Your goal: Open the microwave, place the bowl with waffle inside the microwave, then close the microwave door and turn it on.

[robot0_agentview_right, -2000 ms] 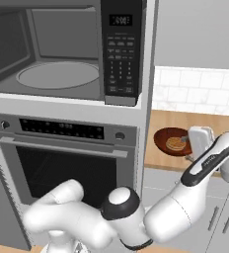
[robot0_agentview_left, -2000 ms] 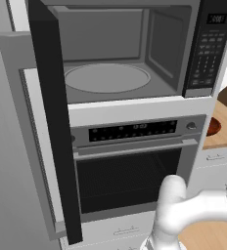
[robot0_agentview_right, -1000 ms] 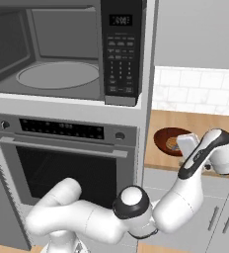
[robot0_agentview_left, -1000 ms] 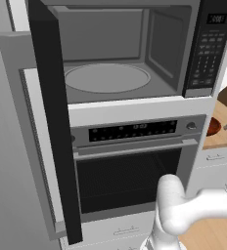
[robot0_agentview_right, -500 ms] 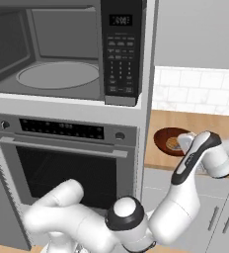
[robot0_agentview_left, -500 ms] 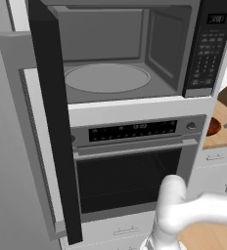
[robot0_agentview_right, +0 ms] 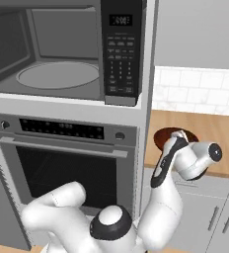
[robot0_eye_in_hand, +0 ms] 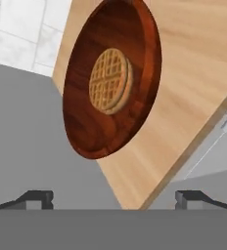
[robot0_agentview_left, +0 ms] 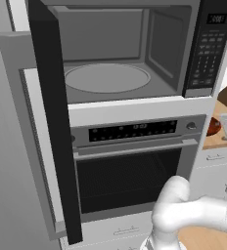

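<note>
On the left, the microwave door (robot0_agentview_left: 52, 122) stands swung wide open, baring the microwave (robot0_agentview_left: 135, 53) and its grey cavity with a round turntable. Below sits an oven (robot0_agentview_right: 67, 163). To the right, on the wooden desk (robot0_agentview_right: 210, 128), rests the reddish-brown bowl (robot0_eye_in_hand: 110, 78) with the golden waffle (robot0_eye_in_hand: 109, 80) lying in its middle. The hand (robot0_eye_in_hand: 114, 197) hovers just above the bowl, fingers spread wide apart, gripping nothing.
</note>
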